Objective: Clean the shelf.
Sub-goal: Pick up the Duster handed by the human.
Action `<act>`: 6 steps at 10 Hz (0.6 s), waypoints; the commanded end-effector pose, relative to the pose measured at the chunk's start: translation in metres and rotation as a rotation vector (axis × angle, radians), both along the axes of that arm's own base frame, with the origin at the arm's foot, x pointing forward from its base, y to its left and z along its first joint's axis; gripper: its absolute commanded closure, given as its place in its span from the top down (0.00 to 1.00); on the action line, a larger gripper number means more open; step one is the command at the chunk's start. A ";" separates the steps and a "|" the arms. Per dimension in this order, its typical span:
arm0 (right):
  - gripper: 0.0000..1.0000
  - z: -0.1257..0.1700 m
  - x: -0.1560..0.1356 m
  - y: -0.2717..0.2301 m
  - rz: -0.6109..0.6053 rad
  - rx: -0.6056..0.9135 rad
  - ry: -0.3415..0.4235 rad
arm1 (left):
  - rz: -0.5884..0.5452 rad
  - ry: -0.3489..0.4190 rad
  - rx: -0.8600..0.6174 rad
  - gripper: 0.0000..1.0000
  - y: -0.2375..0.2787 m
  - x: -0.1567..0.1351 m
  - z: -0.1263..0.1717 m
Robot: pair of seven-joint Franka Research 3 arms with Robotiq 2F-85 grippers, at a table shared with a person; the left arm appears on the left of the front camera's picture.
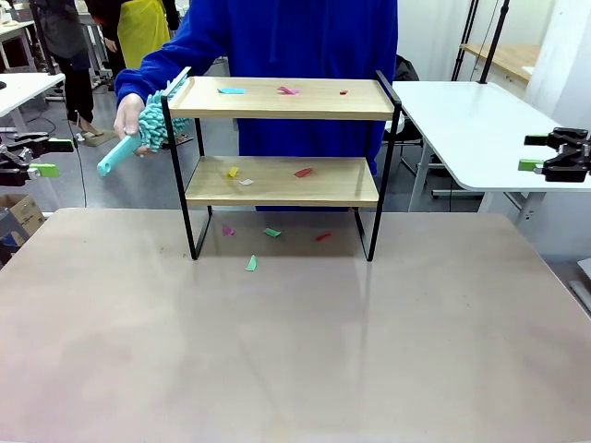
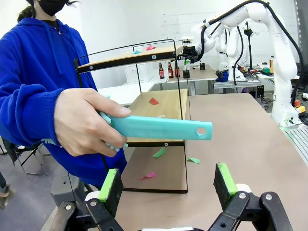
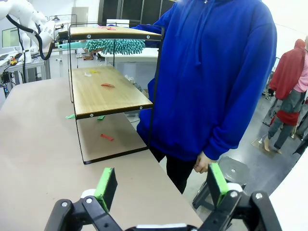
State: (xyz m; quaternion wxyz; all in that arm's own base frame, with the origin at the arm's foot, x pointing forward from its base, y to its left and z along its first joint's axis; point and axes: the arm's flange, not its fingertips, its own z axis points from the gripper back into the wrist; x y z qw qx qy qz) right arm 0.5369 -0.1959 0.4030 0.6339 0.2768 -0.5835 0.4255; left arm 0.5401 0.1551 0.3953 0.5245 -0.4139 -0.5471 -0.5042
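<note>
Ten or so coloured paper scraps (image 1: 288, 90) are in sight, which suggests the cleaning has barely begun. Three lie on the top board of the shelf (image 1: 277, 110), three on its lower board, and four on the counter (image 1: 295, 351) under and just in front of it. The shelf stands upright at the far middle of the counter. At its left end a person's hand (image 1: 129, 115) holds a teal fluffy duster (image 1: 159, 120) with its head against the top board's edge, so sweeping both boards looks to be left to do. The left pincer (image 2: 167, 185) and right pincer (image 3: 161, 185) hang well off to either side, jaws wide apart and holding nothing. Apart from the scraps, the counter is plain pale beige. White tables (image 1: 471, 120) and other people stand in the bright workshop beyond.
</note>
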 end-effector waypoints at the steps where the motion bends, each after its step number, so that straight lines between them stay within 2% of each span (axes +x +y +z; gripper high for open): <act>1: 1.00 0.002 0.000 0.002 0.003 0.000 -0.003 | 0.002 -0.005 0.004 1.00 0.000 0.000 0.003; 4: 1.00 0.002 0.000 0.002 0.003 0.000 -0.003 | 0.000 0.000 0.000 1.00 0.000 0.000 0.000; 5: 1.00 0.002 0.000 0.002 0.003 0.000 -0.003 | 0.044 0.045 0.033 1.00 -0.001 0.002 0.020; 6: 1.00 0.002 0.000 0.002 0.003 0.000 -0.003 | 0.076 0.086 0.072 1.00 -0.001 0.002 0.052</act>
